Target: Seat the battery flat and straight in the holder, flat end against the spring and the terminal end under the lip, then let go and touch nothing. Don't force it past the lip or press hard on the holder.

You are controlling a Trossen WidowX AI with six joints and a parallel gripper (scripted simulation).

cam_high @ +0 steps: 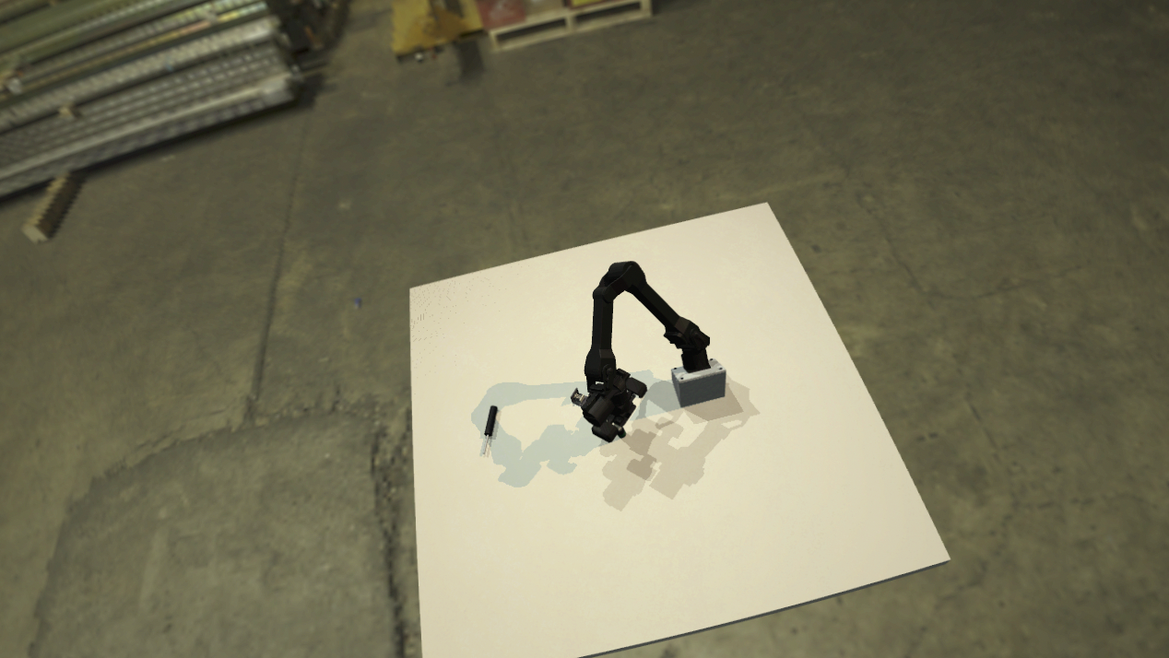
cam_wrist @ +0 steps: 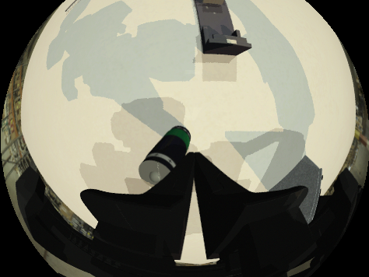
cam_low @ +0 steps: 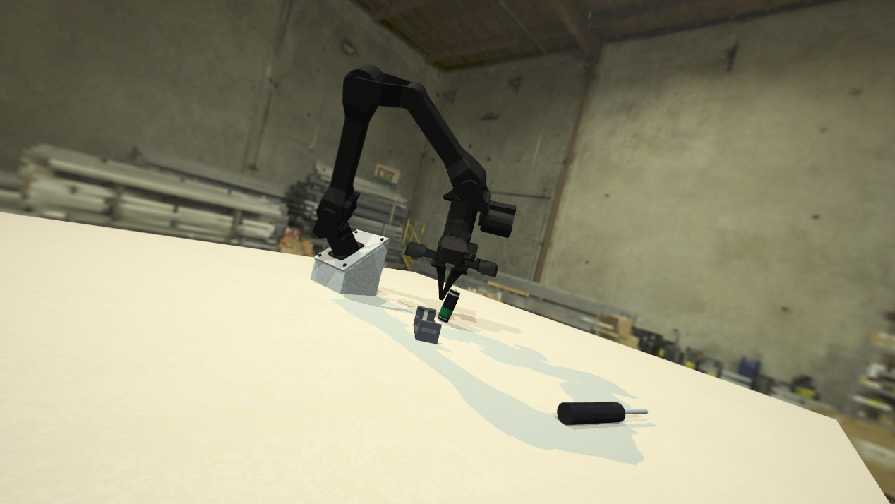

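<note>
The battery point(cam_low: 447, 306) point(cam_wrist: 167, 149), black with a green band at its lower end, stands on the table with its terminal end up and appears to lean. My gripper point(cam_low: 442, 298) point(cam_wrist: 193, 157) is shut with nothing between its fingers. The tips are low beside the battery's upper part; one finger overlaps the battery's edge in the wrist view, and I cannot tell if they touch. The dark holder point(cam_high: 577, 400) point(cam_low: 428, 332) point(cam_wrist: 218, 23) is empty where it shows, its lipped end toward the gripper in the wrist view; its far end is cut off there. The top view does not clearly show the battery.
A black-handled screwdriver point(cam_high: 490, 420) point(cam_low: 591, 412) lies on the white table top point(cam_high: 695, 556) point(cam_low: 188, 400), well away from the holder. The arm's grey base block point(cam_high: 700, 385) point(cam_low: 360, 275) point(cam_wrist: 300, 191) stands on the other side of the gripper.
</note>
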